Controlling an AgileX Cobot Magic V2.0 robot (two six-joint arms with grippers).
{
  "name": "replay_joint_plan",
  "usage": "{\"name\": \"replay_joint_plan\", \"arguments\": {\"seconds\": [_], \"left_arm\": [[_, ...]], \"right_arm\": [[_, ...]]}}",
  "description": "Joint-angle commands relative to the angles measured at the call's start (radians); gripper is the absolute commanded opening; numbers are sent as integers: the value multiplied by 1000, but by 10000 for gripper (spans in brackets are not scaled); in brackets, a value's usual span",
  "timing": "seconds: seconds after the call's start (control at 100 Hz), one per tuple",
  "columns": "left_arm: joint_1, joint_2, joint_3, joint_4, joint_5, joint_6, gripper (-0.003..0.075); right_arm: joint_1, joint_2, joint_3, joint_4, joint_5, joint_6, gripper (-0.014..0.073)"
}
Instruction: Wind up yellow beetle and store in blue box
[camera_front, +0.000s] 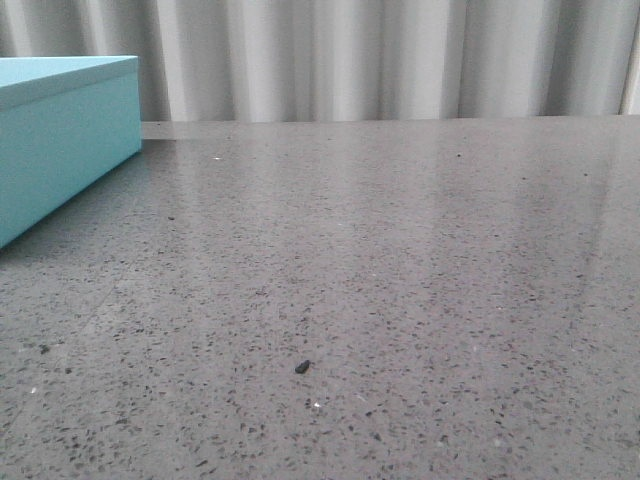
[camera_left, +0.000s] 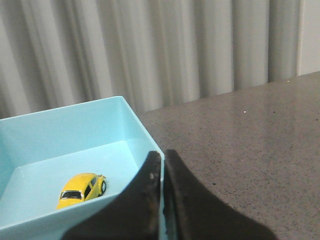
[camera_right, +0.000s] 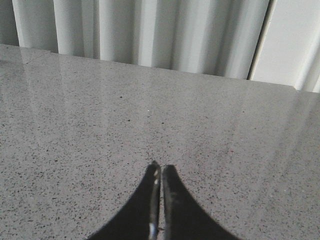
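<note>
The yellow beetle (camera_left: 81, 189) stands on its wheels on the floor of the blue box (camera_left: 75, 125), which is open at the top in the left wrist view. My left gripper (camera_left: 162, 154) is shut and empty. It hovers over the box's near corner, beside the car, and a thin strip of the blue wall shows through the slit between its fingers. In the front view only the outside of the blue box (camera_front: 60, 150) shows at the far left; the car and both grippers are out of view there. My right gripper (camera_right: 161, 169) is shut and empty over bare table.
A grey speckled table (camera_front: 400, 250) stretches right of the box to a pleated grey curtain (camera_front: 350, 60) at the back. A small black speck (camera_front: 302, 367) lies near the front middle.
</note>
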Motion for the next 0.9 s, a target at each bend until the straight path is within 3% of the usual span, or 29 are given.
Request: {"name": "replay_joint_plan", "arguments": {"seconds": [0.0, 0.15, 0.22, 0.41, 0.51, 0.67, 0.89], "left_arm": [[-3, 8, -25, -17, -41, 0, -21], [26, 1, -7, 122, -89, -33, -21], [37, -5, 9, 181, -112, -149, -21], [40, -7, 54, 548, -176, -591, -21], [40, -7, 96, 682, -283, -716, -21], [42, -25, 187, 732, -515, -751, -21], [91, -159, 302, 758, -485, -819, -21]], "right_arm": [[0, 11, -25, -7, -72, -5, -41], [0, 11, -25, -7, -72, -5, -41], [0, 11, -25, -7, -72, -5, -41], [0, 11, -25, -7, -72, -5, -41], [0, 11, -25, -7, -72, -5, -41], [0, 11, -25, -7, -72, -5, -41], [0, 11, -25, -7, -72, -5, -41]]}}
